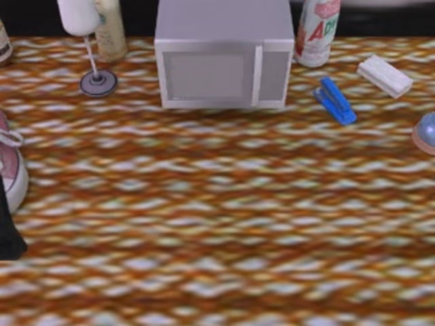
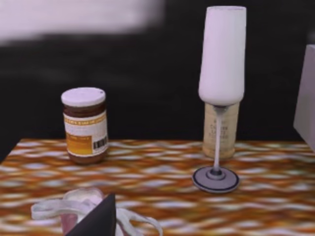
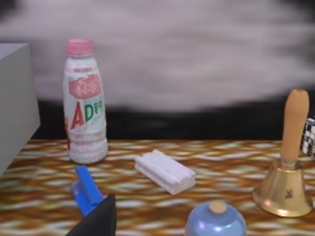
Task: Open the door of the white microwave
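Pale grey-white microwave [image 1: 224, 51] sits at the bench's [image 1: 217, 224] far edge, centre; door [image 1: 207, 73] shut. Rigid, smooth, hinged panel w/ grey window — should swing light. Best hold: slim vertical bar handle [image 1: 257, 75], beside the control strip [image 1: 273, 73]. Both arms' fingers barely visible — can't tell their state.

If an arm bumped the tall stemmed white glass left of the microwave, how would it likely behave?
The glass probably tips easily: a large bowl sits high on a thin stem over a small round foot. It looks fragile, and once down would likely roll.
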